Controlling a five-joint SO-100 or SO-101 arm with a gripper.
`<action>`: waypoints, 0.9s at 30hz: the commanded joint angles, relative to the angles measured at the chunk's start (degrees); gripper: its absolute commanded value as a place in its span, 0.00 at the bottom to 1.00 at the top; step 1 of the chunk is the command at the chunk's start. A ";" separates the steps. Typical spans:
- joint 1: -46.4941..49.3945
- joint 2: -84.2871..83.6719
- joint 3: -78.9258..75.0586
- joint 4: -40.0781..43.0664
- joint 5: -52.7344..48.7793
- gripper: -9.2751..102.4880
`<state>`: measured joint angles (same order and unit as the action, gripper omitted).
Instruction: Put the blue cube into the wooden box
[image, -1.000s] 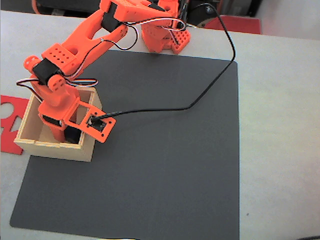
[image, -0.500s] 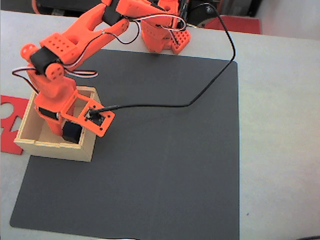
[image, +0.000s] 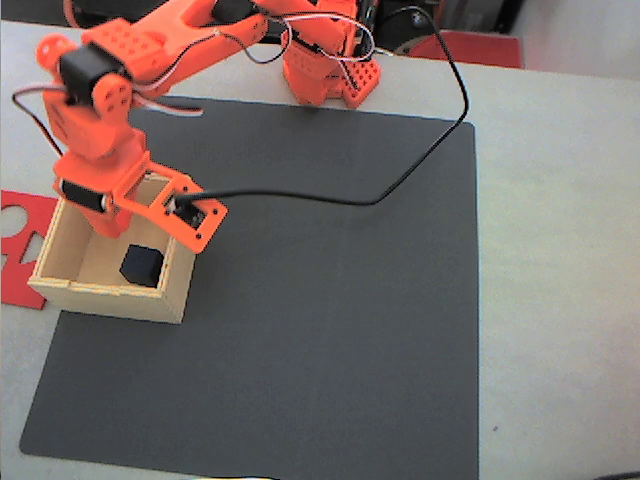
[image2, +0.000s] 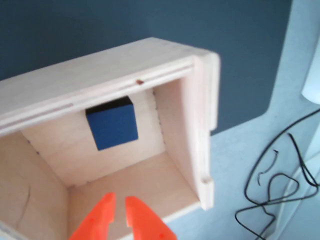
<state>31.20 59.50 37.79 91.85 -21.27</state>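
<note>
While the blue cube (image2: 112, 125) lies inside the wooden box (image2: 200, 125), the gripper (image2: 119, 206) hangs above, nearly closed w/ nothing held.

We count one blue cube (image: 141, 265) and one wooden box (image: 112, 300), the cube lying inside the box in both views. We see one orange arm (image: 150, 50) with two fingers (image2: 102, 217), one dark mat (image: 330, 330) on the surface (image: 560, 300), and one flat red cut-out sheet (image: 20, 250).
</note>
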 joint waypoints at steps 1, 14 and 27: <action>-0.09 10.63 -2.64 0.97 0.88 0.09; -14.59 58.01 -2.02 8.26 4.04 0.08; -37.18 96.68 23.82 7.21 1.58 0.08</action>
<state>-4.39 148.62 55.72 100.55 -18.11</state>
